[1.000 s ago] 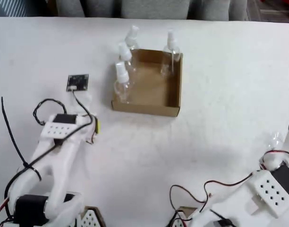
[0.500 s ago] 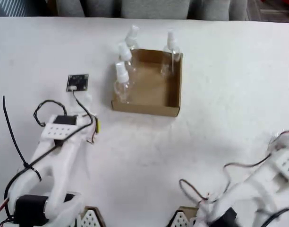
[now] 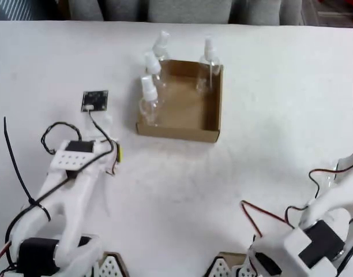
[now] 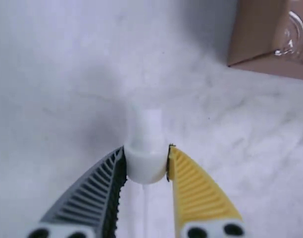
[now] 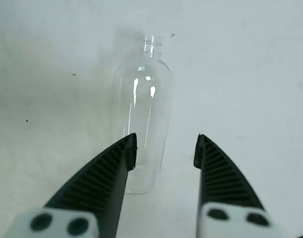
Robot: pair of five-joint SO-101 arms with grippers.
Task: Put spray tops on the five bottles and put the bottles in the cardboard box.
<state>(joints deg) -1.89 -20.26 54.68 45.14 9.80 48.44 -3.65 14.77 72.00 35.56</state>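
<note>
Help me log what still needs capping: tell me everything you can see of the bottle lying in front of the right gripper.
The bottle is clear and plastic-looking, with rounded shoulders narrowing to a short open neck. It has no spray top and looks empty. It lies on its side on the white table, its neck pointing away from the right gripper and its base nearest it. The gripper is open around the base end. One finger overlaps the bottle's edge in the wrist view, but whether they touch cannot be told.

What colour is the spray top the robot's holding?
White. The spray top shows best in the left wrist view.
</note>
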